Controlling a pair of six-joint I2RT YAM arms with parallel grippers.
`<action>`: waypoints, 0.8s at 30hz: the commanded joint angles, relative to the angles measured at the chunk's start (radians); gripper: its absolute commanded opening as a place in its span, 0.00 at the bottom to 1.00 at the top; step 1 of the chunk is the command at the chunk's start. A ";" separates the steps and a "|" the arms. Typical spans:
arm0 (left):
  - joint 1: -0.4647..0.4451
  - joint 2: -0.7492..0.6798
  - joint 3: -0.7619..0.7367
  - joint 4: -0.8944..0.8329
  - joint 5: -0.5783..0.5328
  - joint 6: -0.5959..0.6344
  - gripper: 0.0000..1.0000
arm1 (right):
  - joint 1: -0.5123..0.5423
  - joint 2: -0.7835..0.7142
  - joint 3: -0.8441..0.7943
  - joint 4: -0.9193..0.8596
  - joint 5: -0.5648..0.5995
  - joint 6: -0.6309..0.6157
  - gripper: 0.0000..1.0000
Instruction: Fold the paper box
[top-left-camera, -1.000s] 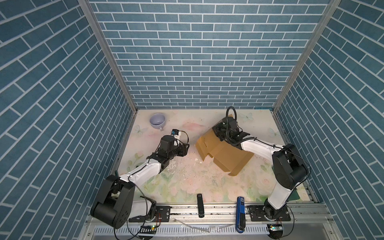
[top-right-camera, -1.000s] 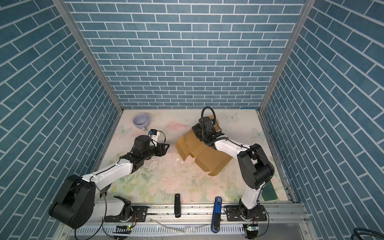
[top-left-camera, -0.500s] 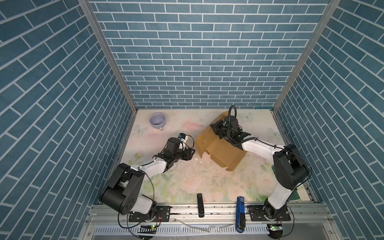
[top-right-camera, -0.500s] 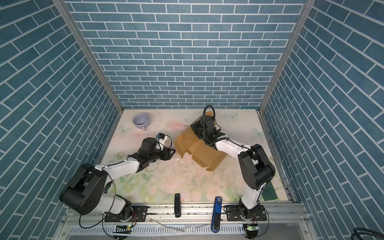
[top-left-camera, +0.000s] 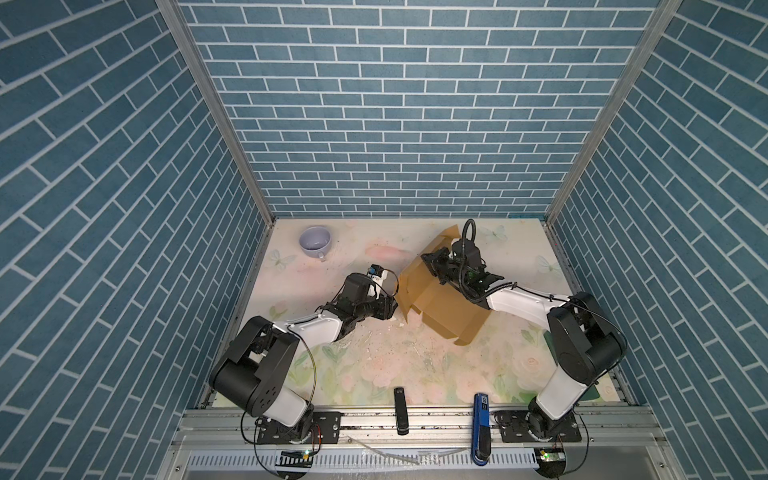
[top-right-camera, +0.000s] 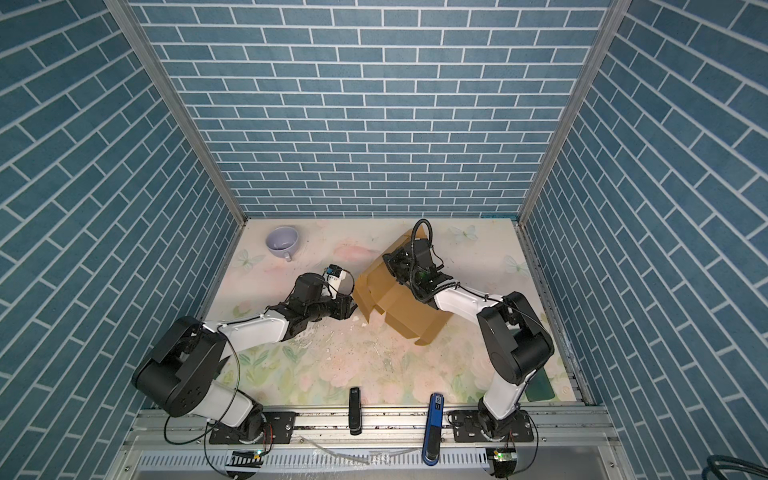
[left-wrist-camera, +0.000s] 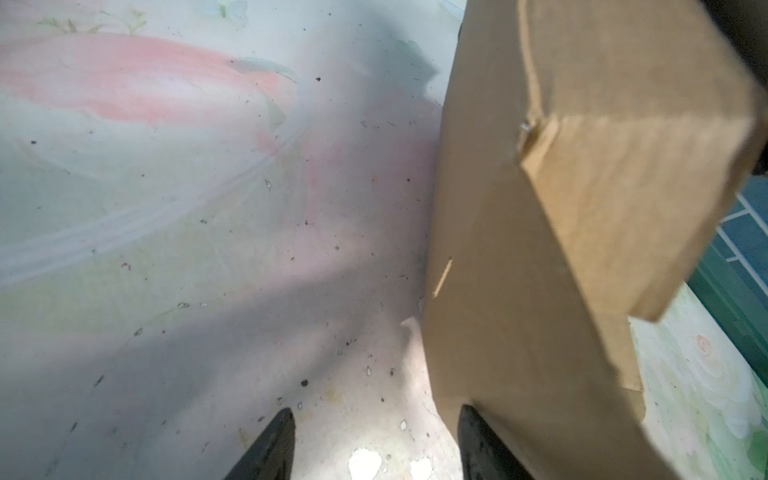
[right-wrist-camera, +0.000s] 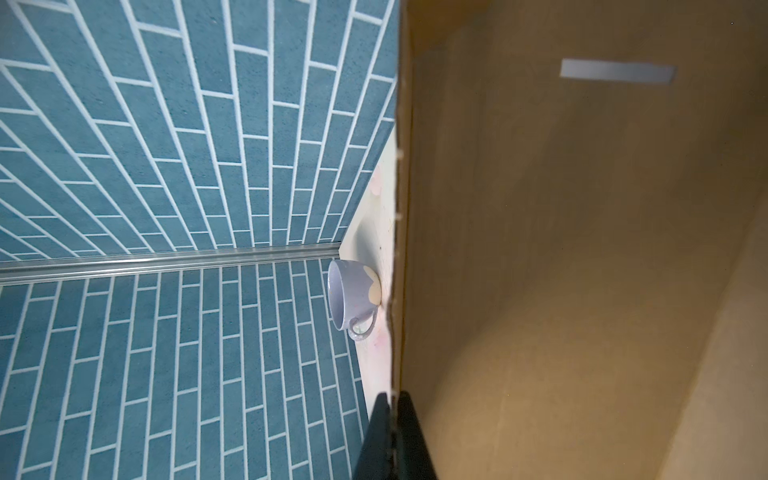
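A floral-printed table (top-left-camera: 374, 365) inside blue brick-patterned walls, seen from above in both top views. A lavender mug (top-left-camera: 315, 243) stands upright well beyond the left gripper (top-left-camera: 392, 311), toward the far corner on its outer side. The left gripper lies low over the table with its jaws spread apart and only bare tabletop between them. In the left wrist view one of its fingers (left-wrist-camera: 478, 432) sits right at the near lower edge of the paper box (left-wrist-camera: 519, 291), and nothing is grasped. The paper box (top-left-camera: 451, 309), a tan cardboard sheet partly folded with flaps standing up, lies directly ahead of the left gripper and spreads out beneath the right arm. The right gripper (top-left-camera: 430, 262) reaches over the box from its right side. In the right wrist view its fingers (right-wrist-camera: 409, 436) are pinched tight on the thin edge of an upright cardboard wall (right-wrist-camera: 582, 270), with the mug (right-wrist-camera: 353, 299) visible past that edge.
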 joint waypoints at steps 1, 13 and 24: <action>-0.023 0.041 0.059 0.035 0.003 0.019 0.62 | -0.004 -0.032 -0.029 0.051 -0.015 -0.011 0.00; -0.079 0.084 0.120 0.027 -0.029 0.016 0.60 | -0.006 -0.046 -0.092 0.107 -0.006 0.000 0.00; -0.154 0.116 0.137 0.055 -0.062 -0.041 0.60 | -0.009 -0.049 -0.123 0.135 0.001 0.006 0.00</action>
